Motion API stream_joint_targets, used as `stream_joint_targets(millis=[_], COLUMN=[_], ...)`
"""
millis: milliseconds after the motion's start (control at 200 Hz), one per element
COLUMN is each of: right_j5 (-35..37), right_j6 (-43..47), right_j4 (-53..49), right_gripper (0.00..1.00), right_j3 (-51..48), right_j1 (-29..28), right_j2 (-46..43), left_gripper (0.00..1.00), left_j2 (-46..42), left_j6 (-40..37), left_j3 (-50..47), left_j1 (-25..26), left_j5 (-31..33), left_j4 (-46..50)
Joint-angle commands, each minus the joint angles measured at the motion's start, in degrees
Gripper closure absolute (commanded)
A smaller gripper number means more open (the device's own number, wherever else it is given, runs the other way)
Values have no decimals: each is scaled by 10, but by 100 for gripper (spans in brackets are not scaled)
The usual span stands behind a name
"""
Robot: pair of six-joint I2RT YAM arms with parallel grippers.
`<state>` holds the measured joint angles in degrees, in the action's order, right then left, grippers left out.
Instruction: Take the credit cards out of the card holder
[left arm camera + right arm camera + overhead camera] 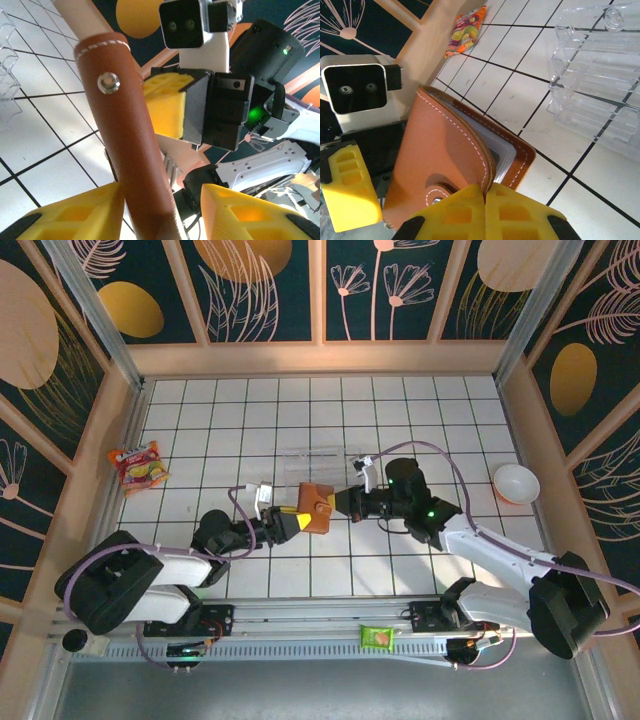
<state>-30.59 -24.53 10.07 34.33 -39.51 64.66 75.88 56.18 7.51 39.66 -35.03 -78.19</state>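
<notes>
The brown leather card holder [316,508] is held off the tiles at the middle of the table, between my two grippers. My right gripper [345,502] is shut on the edge of its stitched front cover [435,160], pads together at the rim [485,190]. Behind that cover, pale grey inner sleeves [507,155] show. The credit cards are hidden inside. My left gripper [290,523] straddles the holder's rounded spine [125,130] with its snap stud. Its left finger [75,215] touches the leather, while the right finger [240,210] stands apart with a gap, so the gripper [160,200] is open.
A clear plastic box [313,462] [600,90] stands just behind the card holder. A red-orange snack packet [140,465] [467,30] lies at the far left. A white bowl [516,483] sits at the right edge. A green packet [379,637] rests on the front rail.
</notes>
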Motion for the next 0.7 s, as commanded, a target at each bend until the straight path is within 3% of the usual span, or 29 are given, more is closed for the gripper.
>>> stream_joint_targets(millis=[0, 145, 260, 310, 370, 430, 555, 696], right_j5=[-3, 7, 80, 119, 184, 261, 373, 417], right_j6=[-6, -15, -28, -38, -55, -72, -109, -132], right_j4=[17, 21, -8, -23, -49, -84, -131, -158], right_gripper=[100, 100, 100, 87, 65, 52, 45, 40], right_j3=[17, 26, 43, 50, 62, 77, 97, 119], right_j1=[5, -6, -31, -44, -67, -93, -137, -172], right_j2=[19, 32, 39, 41, 41, 40, 31, 39], left_gripper=[64, 79, 94, 100, 100, 100, 100, 100], left_j2=[-34, -55, -57, -56, -61, -73, -100, -122], left_j6=[-45, -65, -66, -65, -60, -59, -60, -51], left_j3=[11, 23, 36, 39, 39, 41, 52, 56], left_j1=[8, 9, 13, 18, 27, 38, 56, 68], left_j5=[14, 48, 81, 93, 124, 162, 239, 284], left_j4=[50, 120, 169, 179, 194, 222, 307, 344])
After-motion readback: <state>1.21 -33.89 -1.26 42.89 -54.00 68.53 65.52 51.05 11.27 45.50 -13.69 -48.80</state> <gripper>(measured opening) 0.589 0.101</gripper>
